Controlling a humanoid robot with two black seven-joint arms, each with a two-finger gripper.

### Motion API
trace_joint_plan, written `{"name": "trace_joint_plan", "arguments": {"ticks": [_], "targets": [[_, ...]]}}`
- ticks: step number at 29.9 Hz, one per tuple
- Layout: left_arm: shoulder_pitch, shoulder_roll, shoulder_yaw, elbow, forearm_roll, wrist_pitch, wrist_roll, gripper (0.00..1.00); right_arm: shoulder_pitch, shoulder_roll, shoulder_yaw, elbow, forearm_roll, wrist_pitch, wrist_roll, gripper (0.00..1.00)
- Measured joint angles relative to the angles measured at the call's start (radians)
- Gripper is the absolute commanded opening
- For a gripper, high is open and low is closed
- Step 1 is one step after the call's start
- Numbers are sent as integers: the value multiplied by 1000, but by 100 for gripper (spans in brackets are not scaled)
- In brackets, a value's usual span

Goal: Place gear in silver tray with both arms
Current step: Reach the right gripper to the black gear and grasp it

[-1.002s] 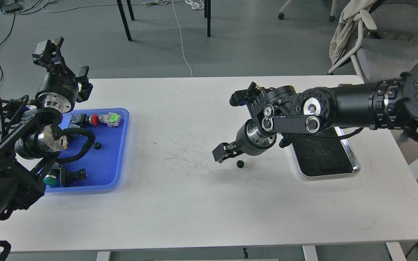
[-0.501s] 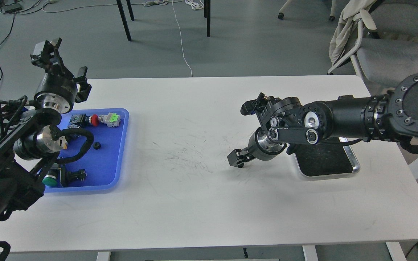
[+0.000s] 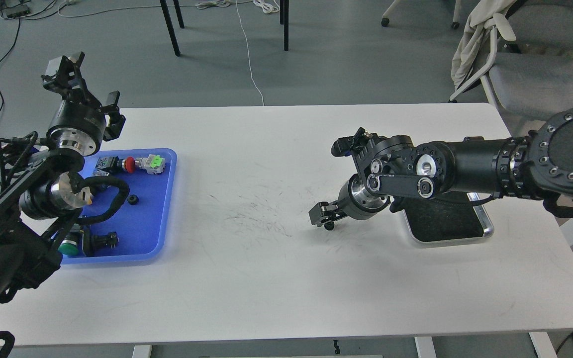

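Gear: one small black toothed gear (image 3: 330,225) sits at centre right of the frame, on the white rectangular desk (image 3: 266,278), directly under the right gripper's tips and partly covered by them; whether it touches the desk or hangs in the tips is unclear.
Right gripper: the black two-finger right gripper (image 3: 322,217) is low over the desk, fingers drawn close around the gear; too dark to tell whether they clamp it.
Silver tray: one shallow shiny metal tray with rounded corners and a dark scratched bottom (image 3: 485,226) lies at right of centre, well apart from the gear; its upper part is hidden behind the right arm.
Left gripper: the black two-finger left gripper (image 3: 81,84) is raised at upper left, fingers spread apart, holding nothing.
Blue tray: one blue plastic tray (image 3: 167,199) at left, partly hidden by the left arm.
Tray contents: a red-capped push button (image 3: 128,164), a green-and-white connector (image 3: 153,163), a small black ring-shaped part (image 3: 133,200), a green-capped button (image 3: 69,247); others hidden.
Writing: none readable.
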Motion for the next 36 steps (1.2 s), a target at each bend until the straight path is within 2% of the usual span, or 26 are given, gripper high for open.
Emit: {"name": "trace_joint_plan", "arguments": {"ticks": [9, 31, 36], "targets": [[1, 0, 1, -1, 0, 0, -5, 98, -17, 0, 0, -21, 0, 0, 0, 88], [12, 1, 2, -8, 2, -1, -17, 98, -43, 0, 45, -54, 85, 0, 3, 88], [12, 0, 2, -10, 2, -1, -17, 98, -44, 0, 46, -50, 79, 4, 0, 85]]}}
